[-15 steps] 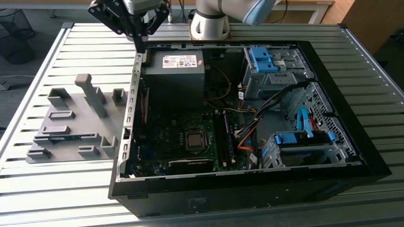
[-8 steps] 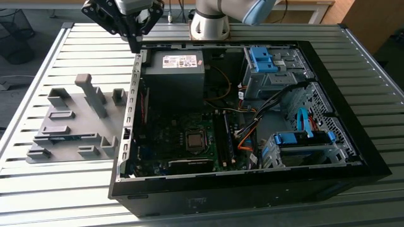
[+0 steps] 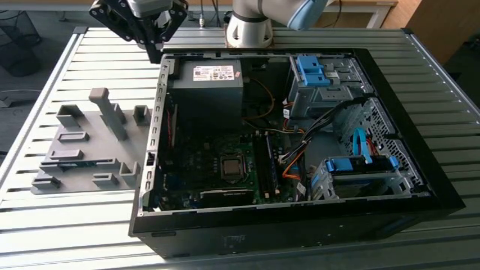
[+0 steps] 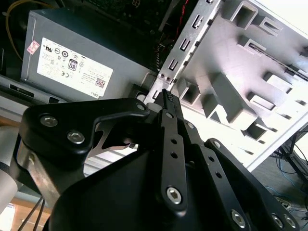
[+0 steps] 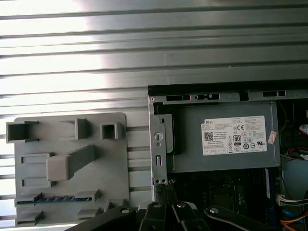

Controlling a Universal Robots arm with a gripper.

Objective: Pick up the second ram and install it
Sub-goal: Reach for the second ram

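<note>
1. My black linkage gripper [image 3: 154,55] hung above everything else with its two fingers brought together at the tips and nothing between them. Both wrist views bore that out.
2. Just under the tips ran the side wall of the open black metal computer case [image 3: 442,197], with the grey box-shaped power supply [image 3: 206,93] just inside that wall.
3. Out from the gripper on the side away from the case, and well below it, lay the flat grey plastic holder plate [image 3: 90,129] with its upright blocks, resting on the ribbed metal table [image 3: 75,219].
4. The second ram [image 3: 75,163], a slim blue circuit-board stick, sat in a slot of that plate, well apart from the fingers. It was untouched and not yet installed.
5. Its long axis ran crosswise to the case wall, so one end pointed back toward the case side where the gripper hung.
</note>
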